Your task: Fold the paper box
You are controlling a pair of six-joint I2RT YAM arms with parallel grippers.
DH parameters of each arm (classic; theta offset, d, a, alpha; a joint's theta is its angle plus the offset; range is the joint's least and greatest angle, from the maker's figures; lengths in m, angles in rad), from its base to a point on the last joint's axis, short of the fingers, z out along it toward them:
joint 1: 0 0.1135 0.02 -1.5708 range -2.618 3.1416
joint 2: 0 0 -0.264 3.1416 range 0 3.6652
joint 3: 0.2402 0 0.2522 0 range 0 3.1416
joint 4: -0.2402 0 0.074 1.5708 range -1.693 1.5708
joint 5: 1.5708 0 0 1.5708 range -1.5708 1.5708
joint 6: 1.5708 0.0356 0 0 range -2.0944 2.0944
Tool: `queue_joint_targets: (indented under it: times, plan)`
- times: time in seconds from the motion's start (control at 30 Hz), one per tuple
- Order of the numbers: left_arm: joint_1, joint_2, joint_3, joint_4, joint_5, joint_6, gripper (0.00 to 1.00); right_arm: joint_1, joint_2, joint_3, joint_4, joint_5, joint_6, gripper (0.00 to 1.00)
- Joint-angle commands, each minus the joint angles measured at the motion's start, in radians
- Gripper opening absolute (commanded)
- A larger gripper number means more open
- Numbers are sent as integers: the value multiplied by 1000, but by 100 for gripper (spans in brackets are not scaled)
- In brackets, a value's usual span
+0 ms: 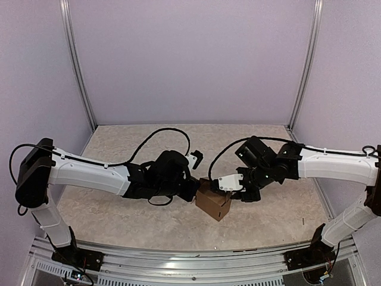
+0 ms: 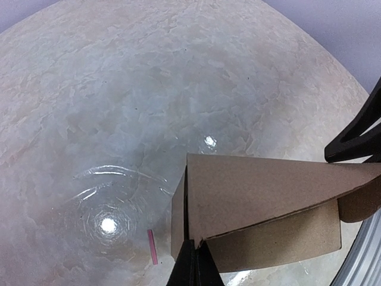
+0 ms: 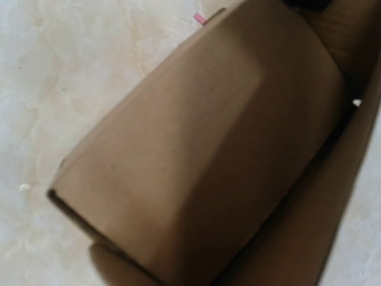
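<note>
The paper box (image 1: 215, 205) sits half-formed near the front middle of the table (image 1: 119, 220), between my two grippers. It looks light: thin brown card, stiff across the panels but likely to crease or spring back at the folds; on this glossy top I judge it would slide at a nudge. I'd take it by a panel edge close to a fold, never by a loose flap. My left gripper (image 2: 191, 257) is clamped on one wall's edge; my right gripper (image 1: 237, 189) meets the box's opposite upper side; whether it grips, I cannot tell.
</note>
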Motion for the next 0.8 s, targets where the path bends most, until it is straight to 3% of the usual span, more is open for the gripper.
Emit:
queue_joint_targets:
  times: [0.0,0.13,0.53,0.77]
  plan:
    - [-16,45,-49,-180,21,1,0,17,-49,-22,-43,-42,-20,34]
    - [-16,23,-46,-178,9,12,0,18,-72,-29,-37,-63,-9,37]
    - [-16,34,-14,-193,15,23,0,16,-42,30,-21,-102,32,31]
    - [-17,41,-8,-194,17,23,0,17,-35,29,21,-15,60,25]
